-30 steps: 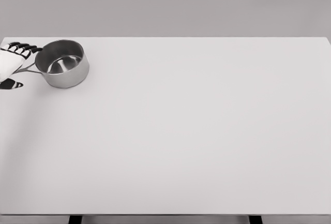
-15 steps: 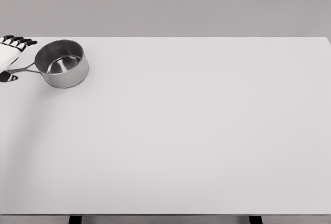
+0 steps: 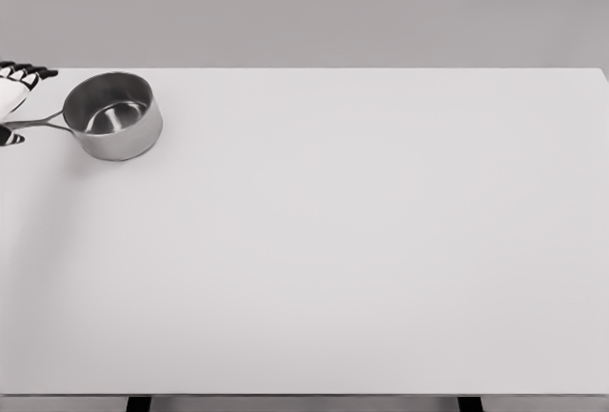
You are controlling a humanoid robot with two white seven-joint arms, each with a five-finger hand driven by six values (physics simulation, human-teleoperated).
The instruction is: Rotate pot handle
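Left hand, mostly cropped at frame edge, grasp state indeterminate, beside handle of steel saucepan at tabletop far-left corner; recommend slow, steady swing about pan's centre.

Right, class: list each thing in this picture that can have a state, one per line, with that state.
pot: upright, empty, at the table's far left.
pot handle: points left, toward the picture's edge.
left hand: at the left edge beside the handle, mostly cut off; grip cannot be told.
table: bears only the pot.
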